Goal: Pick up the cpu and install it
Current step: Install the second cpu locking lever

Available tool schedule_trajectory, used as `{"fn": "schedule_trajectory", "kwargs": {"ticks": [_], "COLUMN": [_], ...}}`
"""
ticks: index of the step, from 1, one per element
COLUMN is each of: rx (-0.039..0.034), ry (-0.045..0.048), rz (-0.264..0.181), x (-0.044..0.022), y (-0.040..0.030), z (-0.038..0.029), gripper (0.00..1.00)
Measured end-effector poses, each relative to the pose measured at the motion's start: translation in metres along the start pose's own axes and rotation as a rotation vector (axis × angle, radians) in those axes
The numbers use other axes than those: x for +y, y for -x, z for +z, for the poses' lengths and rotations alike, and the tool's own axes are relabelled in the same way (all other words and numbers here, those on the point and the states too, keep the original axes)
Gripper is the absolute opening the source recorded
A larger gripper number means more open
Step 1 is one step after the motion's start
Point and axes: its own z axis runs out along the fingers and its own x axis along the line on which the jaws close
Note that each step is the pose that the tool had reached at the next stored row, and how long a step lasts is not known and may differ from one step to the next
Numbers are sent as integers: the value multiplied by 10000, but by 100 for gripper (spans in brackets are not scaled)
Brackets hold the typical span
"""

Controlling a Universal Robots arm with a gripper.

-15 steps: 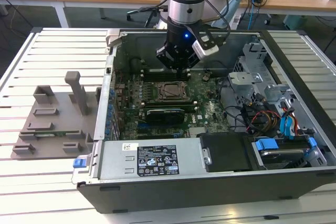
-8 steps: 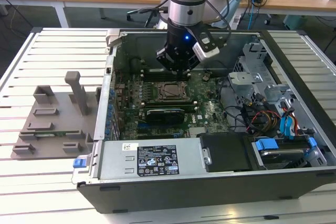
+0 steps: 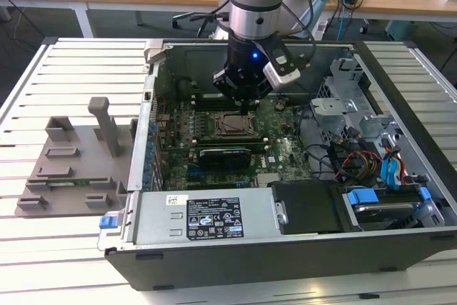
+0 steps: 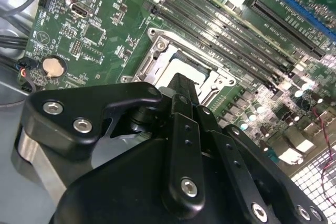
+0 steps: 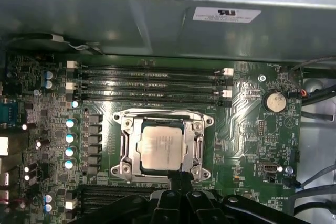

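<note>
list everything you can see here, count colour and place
computer case: one, dark grey, open on the slatted table
motherboard: one, green, inside the case
cpu: one, silver, lying in the socket frame on the motherboard
socket frame: one, metal, around the cpu
tray: one, grey with upright posts, at the exterior view's left of the case
gripper: one, black, just above the socket, its tip at the cpu's edge
</note>
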Motion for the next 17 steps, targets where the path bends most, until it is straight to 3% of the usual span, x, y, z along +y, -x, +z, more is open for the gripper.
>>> {"fn": "schedule_trajectory", "kwargs": {"ticks": [10,11,13,14,16,17], "rx": [-1,-8,-20,-29,-37,-43], "ry": [31,193,430,652,815,953], "rz": [1,3,7,9,13,15], "x": [-176,-211,-251,-297,-351,-391], "y": [-8,-11,-14,-18,-24,-30], "z": [13,16,19,22,28,33], "gripper": [11,11,11,11,11,11]}}
